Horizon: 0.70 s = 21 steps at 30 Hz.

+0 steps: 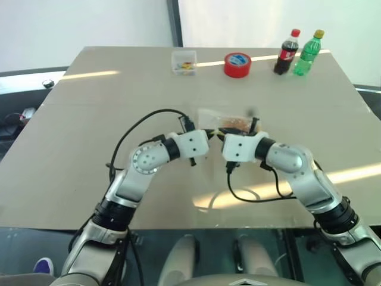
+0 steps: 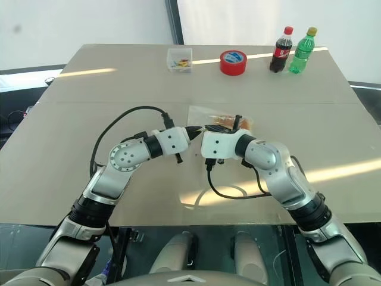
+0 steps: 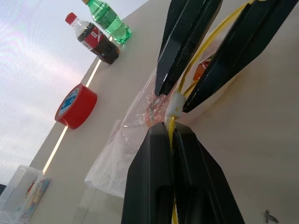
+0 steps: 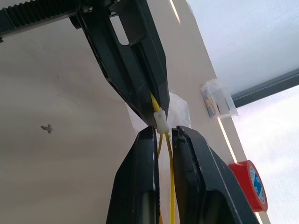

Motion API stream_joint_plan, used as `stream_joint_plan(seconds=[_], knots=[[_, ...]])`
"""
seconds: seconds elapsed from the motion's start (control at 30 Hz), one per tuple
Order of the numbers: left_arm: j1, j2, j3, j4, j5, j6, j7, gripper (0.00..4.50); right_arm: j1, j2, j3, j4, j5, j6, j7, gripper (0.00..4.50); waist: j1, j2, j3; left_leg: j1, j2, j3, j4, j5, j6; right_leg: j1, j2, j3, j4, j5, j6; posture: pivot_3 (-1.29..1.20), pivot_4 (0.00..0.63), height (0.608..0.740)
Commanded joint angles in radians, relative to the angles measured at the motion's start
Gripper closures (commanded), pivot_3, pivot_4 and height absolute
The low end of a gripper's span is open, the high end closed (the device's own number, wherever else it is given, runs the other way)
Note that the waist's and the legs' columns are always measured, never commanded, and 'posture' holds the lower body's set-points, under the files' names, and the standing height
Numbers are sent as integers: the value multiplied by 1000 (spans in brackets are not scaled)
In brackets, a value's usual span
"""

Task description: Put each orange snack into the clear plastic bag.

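Both grippers' fingers pinch the clear plastic bag's (image 1: 221, 122) yellow strip above a beige table (image 1: 89, 137) by pale walls.

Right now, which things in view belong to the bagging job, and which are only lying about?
For the job:
- clear plastic bag, its yellow strip pinched between the left hand and the right hand
- orange snack inside it

Lying about:
- red tape roll
- cola bottle
- green bottle
- small clear box
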Motion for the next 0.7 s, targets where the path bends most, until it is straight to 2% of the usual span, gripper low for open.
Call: stream_joint_plan(seconds=[0.03, 0.6, 0.63, 0.7], knots=[[-15, -4, 16, -46, -21, 11, -2, 4500, -25, 13, -10, -18, -5, -25, 4, 3958, 0, 0, 0, 0, 0, 0, 0, 0, 0, 0, 0, 0, 0, 0, 0, 0, 150, 740], [-18, -11, 11, -58, -27, 32, -2, 4500, -34, 21, -22, 21, -41, -66, 13, 3958, -2, 0, 0, 0, 0, 0, 0, 0, 0, 0, 0, 0, 0, 0, 0, 0, 150, 740], [-18, -11, 11, -58, -27, 34, -2, 4500, -33, 21, -23, 21, -41, -66, 13, 4486, -2, 0, 0, 0, 0, 0, 0, 0, 0, 0, 0, 0, 0, 0, 0, 0, 150, 740], [-16, -10, 13, -61, -28, 39, -2, 4500, -33, 22, -26, 13, -42, -63, 15, 4496, -2, 0, 0, 0, 0, 0, 0, 0, 0, 0, 0, 0, 0, 0, 0, 0, 150, 740]])
